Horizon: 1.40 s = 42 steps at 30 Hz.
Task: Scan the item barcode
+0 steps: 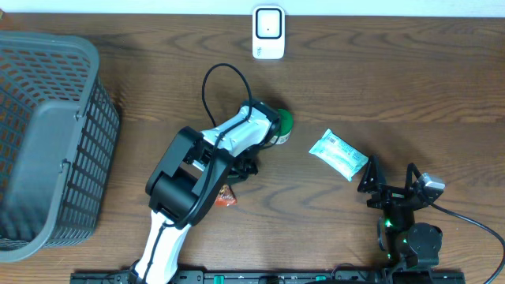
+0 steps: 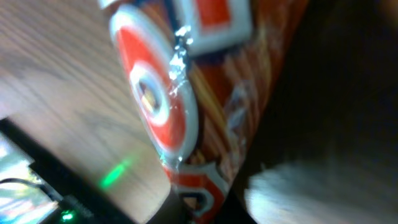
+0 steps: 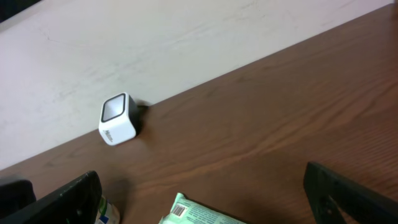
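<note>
The basket (image 1: 47, 134) fills the left edge of the overhead frame, and the scanner (image 1: 268, 31) stands at top centre. On the table (image 1: 410, 79), a pouch (image 1: 338, 155) lies right of centre and a snack packet (image 1: 226, 198) at lower centre (partly under the left arm (image 1: 197, 170)).

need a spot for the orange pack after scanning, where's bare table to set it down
Widest bare wood: right of the scanner, above the wipes pack. A second strip lies between the basket and the left arm. Crowded: the centre, where arm, green-capped item and orange pack bunch, and near the right gripper.
</note>
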{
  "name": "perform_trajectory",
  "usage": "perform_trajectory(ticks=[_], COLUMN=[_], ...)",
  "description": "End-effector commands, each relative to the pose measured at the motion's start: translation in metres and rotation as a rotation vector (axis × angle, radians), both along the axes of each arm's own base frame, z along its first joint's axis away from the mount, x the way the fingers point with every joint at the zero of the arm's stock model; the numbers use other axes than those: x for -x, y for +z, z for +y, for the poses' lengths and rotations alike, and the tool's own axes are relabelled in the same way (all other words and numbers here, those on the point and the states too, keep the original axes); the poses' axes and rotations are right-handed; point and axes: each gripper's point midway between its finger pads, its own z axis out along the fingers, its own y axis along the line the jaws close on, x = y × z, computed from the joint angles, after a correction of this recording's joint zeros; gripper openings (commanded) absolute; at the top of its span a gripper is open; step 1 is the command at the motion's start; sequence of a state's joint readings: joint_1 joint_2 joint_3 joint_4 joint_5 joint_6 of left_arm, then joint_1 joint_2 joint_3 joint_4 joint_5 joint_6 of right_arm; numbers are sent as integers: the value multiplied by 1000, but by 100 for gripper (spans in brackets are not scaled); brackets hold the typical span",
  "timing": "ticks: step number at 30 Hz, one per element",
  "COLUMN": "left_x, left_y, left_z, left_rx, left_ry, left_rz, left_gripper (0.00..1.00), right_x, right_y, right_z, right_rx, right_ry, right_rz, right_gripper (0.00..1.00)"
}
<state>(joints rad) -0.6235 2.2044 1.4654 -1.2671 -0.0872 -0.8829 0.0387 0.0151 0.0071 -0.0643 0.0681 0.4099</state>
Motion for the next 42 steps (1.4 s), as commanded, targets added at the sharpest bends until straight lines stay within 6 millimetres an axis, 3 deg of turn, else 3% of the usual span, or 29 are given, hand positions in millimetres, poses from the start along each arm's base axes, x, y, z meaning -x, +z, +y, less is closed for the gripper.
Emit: perform_trajectory(ticks=[1, 7, 11, 13, 14, 17, 25, 31, 37, 42], left_x=[24, 22, 7, -2, -11, -19, -28, -25, -21, -28], left_y=[-34, -28, -2, 17, 38, 80, 196, 267, 304, 315], left_z=[9, 9, -5, -20, -39, -64, -84, -119, -145, -156], left_rx=[-32, 15, 116, 212, 340, 533, 857, 1263, 1655, 1875], left_ry=[35, -76, -157, -186, -205, -220, -286, -403, -536, -873], left_rz=[117, 157, 102, 36, -40, -156, -483, -579, -554, -655], left_gripper=[7, 7, 7, 7, 7, 7, 7, 7, 7, 7], right_x=[0, 0, 0, 0, 0, 0, 0, 0, 0, 0], right_y=[-1, -1, -1, -1, -1, -1, -1, -1, -1, -1], right_z=[-1, -1, -1, -1, -1, -1, -1, -1, -1, -1], right_rx=[0, 0, 0, 0, 0, 0, 0, 0, 0, 0], right_ry=[-7, -7, -7, -7, -7, -7, -7, -7, -7, -7], right_rz=[2, 2, 2, 2, 2, 2, 2, 2, 2, 2], right_gripper=[99, 99, 99, 99, 99, 99, 99, 99, 99, 99])
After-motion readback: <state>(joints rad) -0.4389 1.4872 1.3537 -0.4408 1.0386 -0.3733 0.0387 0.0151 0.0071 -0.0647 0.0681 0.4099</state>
